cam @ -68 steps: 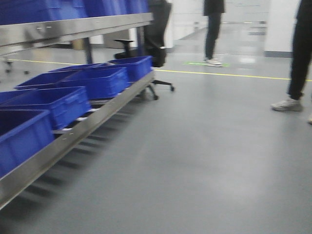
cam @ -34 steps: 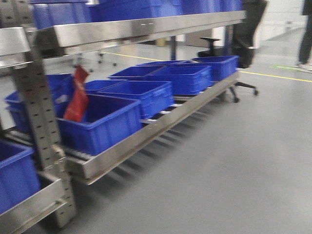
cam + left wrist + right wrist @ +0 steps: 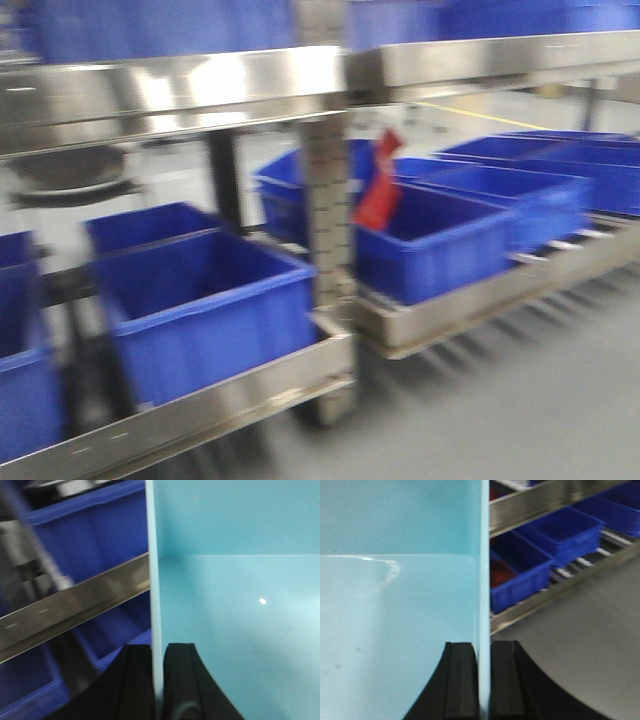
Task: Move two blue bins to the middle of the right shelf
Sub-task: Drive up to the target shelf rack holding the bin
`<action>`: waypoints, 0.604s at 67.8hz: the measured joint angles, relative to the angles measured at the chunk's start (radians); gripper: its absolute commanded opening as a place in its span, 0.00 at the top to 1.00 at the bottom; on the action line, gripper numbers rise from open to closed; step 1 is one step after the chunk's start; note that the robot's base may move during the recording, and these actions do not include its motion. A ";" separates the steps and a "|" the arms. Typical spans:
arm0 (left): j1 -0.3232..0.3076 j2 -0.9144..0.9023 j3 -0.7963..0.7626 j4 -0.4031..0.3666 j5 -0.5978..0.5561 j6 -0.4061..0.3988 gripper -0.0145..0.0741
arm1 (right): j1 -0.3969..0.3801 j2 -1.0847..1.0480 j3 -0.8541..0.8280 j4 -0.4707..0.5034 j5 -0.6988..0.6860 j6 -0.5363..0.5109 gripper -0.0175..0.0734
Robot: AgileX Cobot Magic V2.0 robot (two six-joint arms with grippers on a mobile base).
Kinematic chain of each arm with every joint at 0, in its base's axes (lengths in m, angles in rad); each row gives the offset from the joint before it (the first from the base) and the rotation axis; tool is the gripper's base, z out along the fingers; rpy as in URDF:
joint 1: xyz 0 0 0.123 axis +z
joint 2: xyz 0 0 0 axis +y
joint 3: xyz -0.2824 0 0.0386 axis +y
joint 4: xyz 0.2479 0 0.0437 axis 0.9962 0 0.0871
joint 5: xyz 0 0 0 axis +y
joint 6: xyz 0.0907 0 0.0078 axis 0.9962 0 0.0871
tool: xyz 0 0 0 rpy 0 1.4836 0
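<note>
Swung left along the steel rack, bringing its upright post to centre. Held the pale blue bin between both arms, clamped at its 9 o'clock wall by the left gripper and at its 3 o'clock wall by the right gripper. Saw other bins on the rack.

Dark blue bins line the low rack level, a red item poking up from one, grey floor alongside
</note>
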State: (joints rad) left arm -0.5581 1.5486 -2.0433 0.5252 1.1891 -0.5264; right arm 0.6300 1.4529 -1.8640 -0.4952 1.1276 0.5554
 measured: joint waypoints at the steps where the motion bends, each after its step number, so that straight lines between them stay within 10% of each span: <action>1: 0.000 0.000 0.000 0.000 0.000 0.000 0.96 | 0.000 0.000 0.000 0.000 0.000 0.000 0.99; 41: 0.000 0.000 0.000 0.004 0.000 0.000 0.96 | 0.000 0.000 0.000 0.000 0.000 0.000 0.99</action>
State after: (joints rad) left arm -0.5581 1.5486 -2.0433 0.5292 1.1891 -0.5264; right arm 0.6300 1.4529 -1.8640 -0.4952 1.1276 0.5554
